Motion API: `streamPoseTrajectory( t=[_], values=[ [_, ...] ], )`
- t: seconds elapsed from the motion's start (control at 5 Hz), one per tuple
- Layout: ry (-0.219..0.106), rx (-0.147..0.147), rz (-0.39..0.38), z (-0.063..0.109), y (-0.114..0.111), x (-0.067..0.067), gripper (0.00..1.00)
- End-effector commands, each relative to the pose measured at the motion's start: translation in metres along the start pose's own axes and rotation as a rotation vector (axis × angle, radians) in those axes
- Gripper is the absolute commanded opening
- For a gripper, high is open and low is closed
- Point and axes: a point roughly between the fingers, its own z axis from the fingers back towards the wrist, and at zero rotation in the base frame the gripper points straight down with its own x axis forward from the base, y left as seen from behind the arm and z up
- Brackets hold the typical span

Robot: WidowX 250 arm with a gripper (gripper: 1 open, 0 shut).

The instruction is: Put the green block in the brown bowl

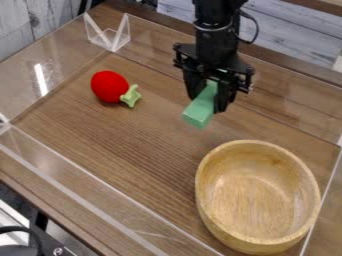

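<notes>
In the camera view, we have the gripper (205,90) closed on the green block (202,107), which hangs tilted from the fingers, its lower end free. We cannot tell whether that end clears the table. The brown bowl (258,196) sits nearer to us, apart from the block, with nothing in it.

What could go wrong — the block seems gripped toward its upper end, so a jerky swing might let it pivot or slip out. If we carried it too low, its lower end could catch the bowl's rim and knock it loose, or shove the bowl. Letting go too early would drop it on the wood just short of the bowl.

The surface is a brown wooden table (127,165) with long plank lines. On it lies a red round toy (110,86) with a green leaf — well apart from the bowl — and a clear plastic piece (107,32) stands near the far edge. Black cables (19,236) show at the near corner.
</notes>
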Motion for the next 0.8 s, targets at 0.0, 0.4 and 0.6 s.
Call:
streamPoseTrajectory(
  t=[0.0,0.4,0.6],
  values=[
    [-0.094,0.005,-0.003,0.0253,0.005,0.0142,0.0],
    [-0.103,0.008,-0.001,0.0287,0.0101,0.0174,0.0],
    [-0.107,0.01,-0.001,0.0308,0.0126,0.019,0.0]
  ],
)
